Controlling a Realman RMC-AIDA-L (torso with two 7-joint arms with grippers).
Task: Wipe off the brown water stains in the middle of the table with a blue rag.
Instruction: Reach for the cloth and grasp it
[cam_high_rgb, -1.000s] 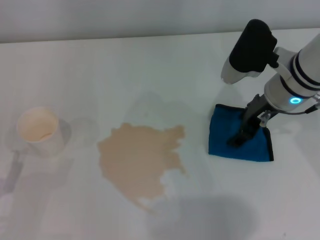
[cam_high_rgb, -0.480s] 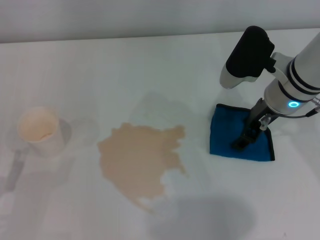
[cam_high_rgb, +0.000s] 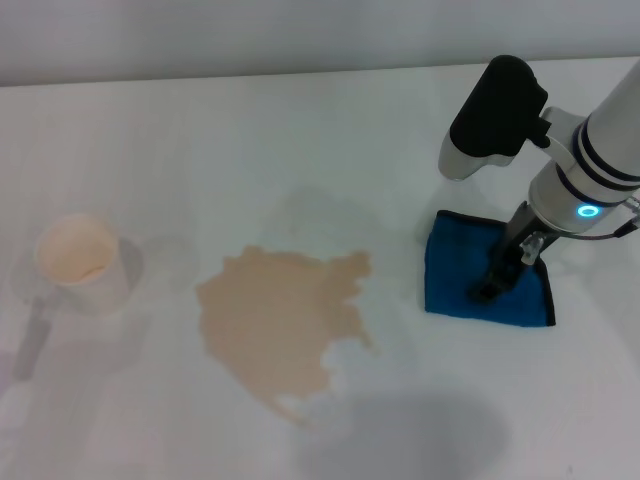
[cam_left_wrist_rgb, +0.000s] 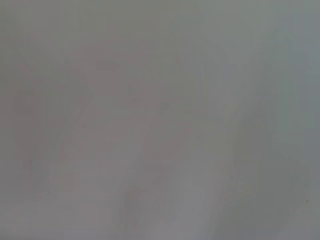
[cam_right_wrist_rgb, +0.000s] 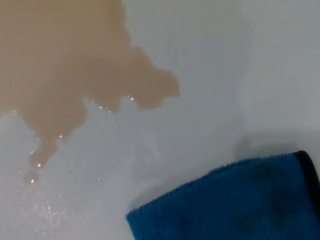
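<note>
One stain (cam_high_rgb: 283, 325), ragged-edged, mid-surface (cam_high_rgb: 300, 140), one rag (cam_high_rgb: 460, 280) well apart, right gripper (cam_high_rgb: 487, 290) on rag, jaws' state unclear, one cup (cam_high_rgb: 80, 260).

right gripper (cam_high_rgb: 490, 288) and blue rag (cam_high_rgb: 487, 283) shifted slightly toward 4 o'clock together; fingers probably pressing rag.

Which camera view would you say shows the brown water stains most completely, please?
The head view: the brown water stains appear whole on the table, left of the blue rag. The right wrist view shows only one ragged edge closer up; the left wrist view shows nothing of them.
</note>
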